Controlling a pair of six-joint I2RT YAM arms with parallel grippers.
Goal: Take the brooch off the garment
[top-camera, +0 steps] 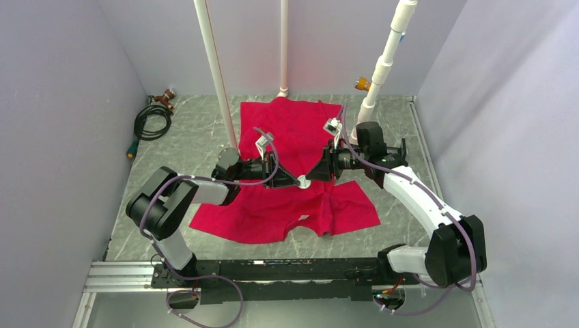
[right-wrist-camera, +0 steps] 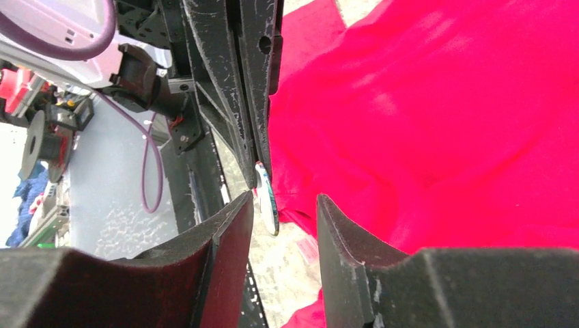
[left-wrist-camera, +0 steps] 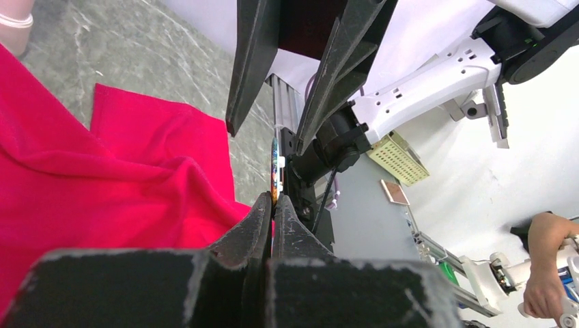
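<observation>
Brooch (left-wrist-camera: 275, 166) held edge-on over the garment (top-camera: 293, 130), between the two arms. Your left gripper (left-wrist-camera: 270, 207) is clamped shut on one edge of the disc; your right gripper (right-wrist-camera: 283, 217) stands partly open beside it, gripping nothing. On so thin a bite, a knock from you may twist the disc loose into the red folds.
</observation>
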